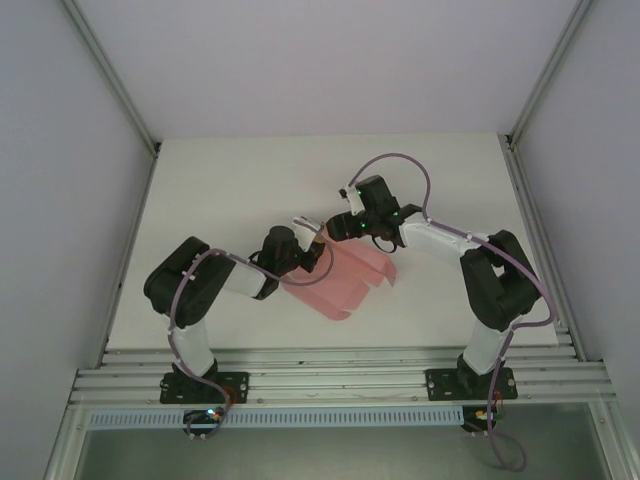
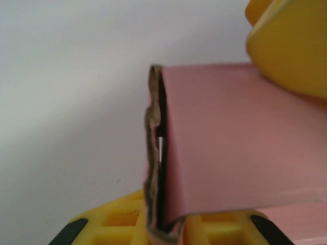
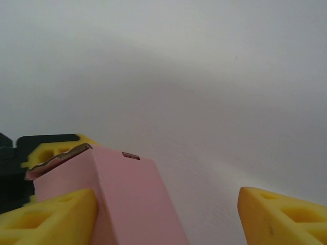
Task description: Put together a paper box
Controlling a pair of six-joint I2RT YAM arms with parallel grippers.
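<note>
Nearest the arm bases, the paper box (image 1: pixel 345 282) sits part-folded over the middle of the counter (image 1: pixel 230 190). The left hand (image 2: pixel 163 223) pinches the box's rough folded edge between nearly closed fingers, likely to steady the panel. Its wrist view makes out that ragged brown lip, too small to read from overhead. Just beyond, the right hand (image 3: pixel 167 198) stands spread, one finger (image 3: pixel 51 214) against the pink wall, probably ready to press the fold.

Around the paper box (image 1: pixel 345 285), the left arm (image 1: pixel 230 278) blocks 9 o'clock, the right arm (image 1: pixel 450 242) 3; far worktop (image 1: pixel 250 170) at 12 lies bare.
</note>
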